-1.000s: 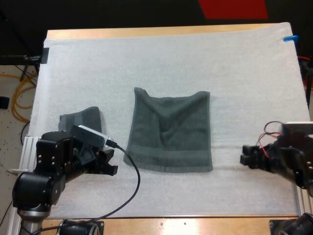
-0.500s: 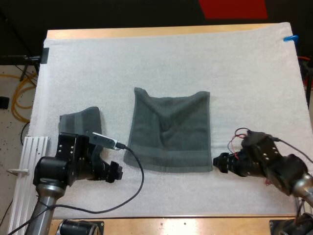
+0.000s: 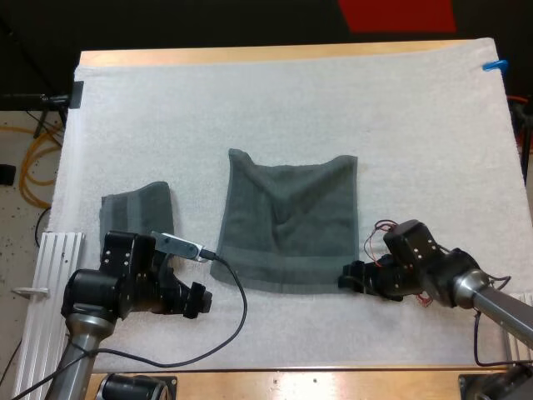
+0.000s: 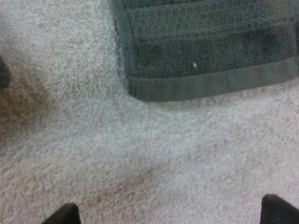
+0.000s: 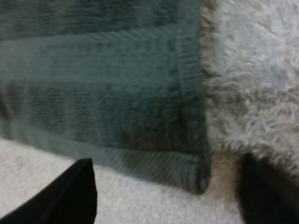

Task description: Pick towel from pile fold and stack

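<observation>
A dark grey-green towel (image 3: 290, 221) lies spread flat in the middle of the white mat (image 3: 275, 100). My left gripper (image 3: 196, 298) hovers low just off its near left corner. In the left wrist view that corner (image 4: 140, 88) lies ahead of my gripper (image 4: 173, 215), whose fingertips (image 4: 65, 215) stand wide apart over bare mat, open. My right gripper (image 3: 350, 279) is at the near right corner. In the right wrist view the towel's corner (image 5: 198, 175) lies between the two open fingers (image 5: 60, 196) of my gripper (image 5: 163, 198), with no pressure on the cloth.
A smaller folded towel (image 3: 133, 207) lies at the mat's left side, just beyond my left arm. The wooden table edge (image 3: 275, 382) runs close behind both arms. Cords lie on the floor off the table's left side.
My right gripper has travelled left to the towel's near right corner. My left arm has dropped lower and edged right toward the near left corner. The towels have not moved.
</observation>
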### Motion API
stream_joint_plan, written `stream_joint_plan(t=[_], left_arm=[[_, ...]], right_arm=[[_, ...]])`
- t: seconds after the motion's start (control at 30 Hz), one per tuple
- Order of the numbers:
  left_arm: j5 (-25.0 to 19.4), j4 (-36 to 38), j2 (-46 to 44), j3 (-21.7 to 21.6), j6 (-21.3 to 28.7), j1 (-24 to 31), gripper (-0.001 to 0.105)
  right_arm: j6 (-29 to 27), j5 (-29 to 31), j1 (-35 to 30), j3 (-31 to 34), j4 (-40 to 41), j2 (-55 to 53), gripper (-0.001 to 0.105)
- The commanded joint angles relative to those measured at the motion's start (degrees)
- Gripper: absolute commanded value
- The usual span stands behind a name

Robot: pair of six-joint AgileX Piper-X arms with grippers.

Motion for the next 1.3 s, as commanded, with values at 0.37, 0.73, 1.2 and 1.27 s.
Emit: stream_joint_plan(t=[0.37,0.73,1.2,1.27], left_arm=[[1.45,-0.25,-0.18,0.01,-0.28,0.11,0.072],[8.45,-3.99,-0.18,0.01,1.5,0.11,0.072],[0.39,-14.32,7.78,0.01,-0.03,-7.02,0.072],[-2.2,-15.87,12.24,0.01,-0.83,-9.7,0.072]], right_arm=[[1.49,-3.62,-0.19,0.0,-3.41,3.97,0.028],[-1.11,-1.93,-0.19,0.0,-1.89,2.65,0.0],[-6.32,4.02,-0.19,0.0,6.16,-3.23,0.0],[-6.32,3.99,-0.19,0.0,6.16,-3.23,0.0]])
